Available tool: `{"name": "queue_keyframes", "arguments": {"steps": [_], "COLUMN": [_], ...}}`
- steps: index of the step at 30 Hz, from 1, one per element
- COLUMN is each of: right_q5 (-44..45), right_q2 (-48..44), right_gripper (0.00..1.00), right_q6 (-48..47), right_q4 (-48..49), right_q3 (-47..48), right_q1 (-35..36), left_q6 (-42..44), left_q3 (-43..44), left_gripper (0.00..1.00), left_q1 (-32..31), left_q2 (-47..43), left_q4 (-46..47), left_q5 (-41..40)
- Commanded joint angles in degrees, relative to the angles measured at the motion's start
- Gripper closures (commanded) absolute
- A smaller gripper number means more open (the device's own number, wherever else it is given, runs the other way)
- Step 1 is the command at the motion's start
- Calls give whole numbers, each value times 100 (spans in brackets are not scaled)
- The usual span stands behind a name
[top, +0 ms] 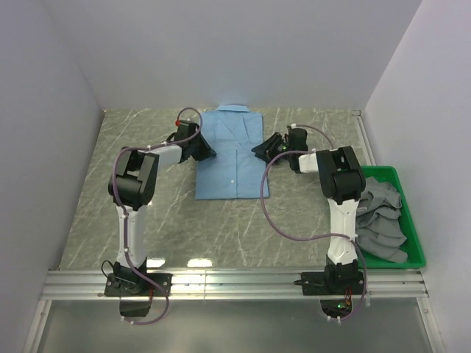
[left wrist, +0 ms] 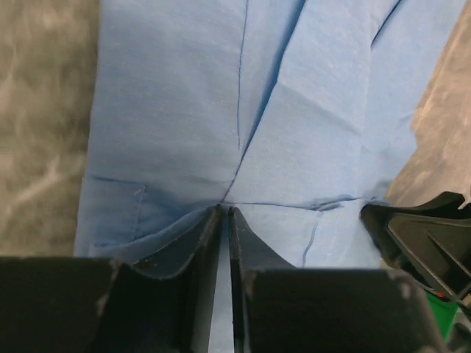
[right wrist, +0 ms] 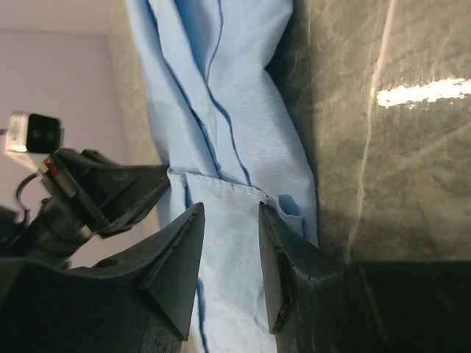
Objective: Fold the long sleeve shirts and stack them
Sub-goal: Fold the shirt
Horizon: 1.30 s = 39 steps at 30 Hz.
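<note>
A light blue long sleeve shirt [top: 228, 154] lies flat mid-table, collar at the far end and sleeves folded in. My left gripper [top: 207, 153] is at its left edge. In the left wrist view its jaws [left wrist: 224, 209] are pressed together on a pinch of the blue cloth [left wrist: 184, 95], and creases run into the tips. My right gripper [top: 257, 149] is at the shirt's right edge. In the right wrist view it [right wrist: 230, 209] is open, with its fingers either side of a folded strip of the shirt [right wrist: 221, 95].
A green tray [top: 412, 261] at the right table edge holds a heap of grey garments [top: 379, 217]. The grey marble tabletop [top: 176, 228] is walled by white panels on the left, back and right. Each wrist view shows the other gripper across the shirt.
</note>
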Motion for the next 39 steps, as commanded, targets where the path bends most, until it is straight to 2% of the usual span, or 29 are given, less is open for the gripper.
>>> {"name": "queue_keyframes", "arguments": {"steps": [1,5,7,10,11,13,14,17,21,25,26,29,32,36,39], "right_q5": [561,1257,1407,1548,1661,1767,1785,2048,2497,2761,2744,2735,2822,2893,2972], "right_q2": [-109,-451,-776,-1268,-1400,-1734,-1883,-2112,-2552,-2658,-2641,-2448,-2255,-1929,-1744], "right_gripper": [56,56,56,55,55,55,55,54,51,48,48,48,48,48,48], "right_q6": [28,-316,-604,-1115,-1281,-1721,-1844,-2249,-2391,-2522,-2583,-2768,-2874,-2970,-3049], "right_q4": [-200,-965,-1246,-1615,-1756,-2221,-2397,-3109,-3627,-3875,-3901,-4033,-4156,-4507,-4780], "right_q3": [171,48,21,30,74,126,214,198,-31,-137,-137,-32,56,276,355], "right_q1": [31,14,22,92,171,312,434,716,1287,1892,1964,2219,2360,2422,2413], "left_q6": [96,157,227,552,692,1210,1403,2116,2749,3013,3110,3189,3251,3164,2839], "left_q3": [211,141,18,-35,8,236,342,878,1265,1607,1687,2186,2521,2628,2689], "left_gripper": [82,78,75,62,52,40,28,12,4,9,17,31,38,42,46], "left_q1": [168,168,177,168,168,159,142,80,54,10,-34,-96,-140,-149,-131], "left_q2": [194,80,-271,-877,-1000,-1229,-1247,-1099,-634,-176,16,438,842,1116,1266], "left_q4": [221,107,98,-7,-216,-358,-446,-798,-711,-631,-640,-763,-938,-1088,-1534], "left_q5": [155,182,156,-133,-239,-556,-652,-943,-943,-899,-916,-952,-943,-1285,-1811]}}
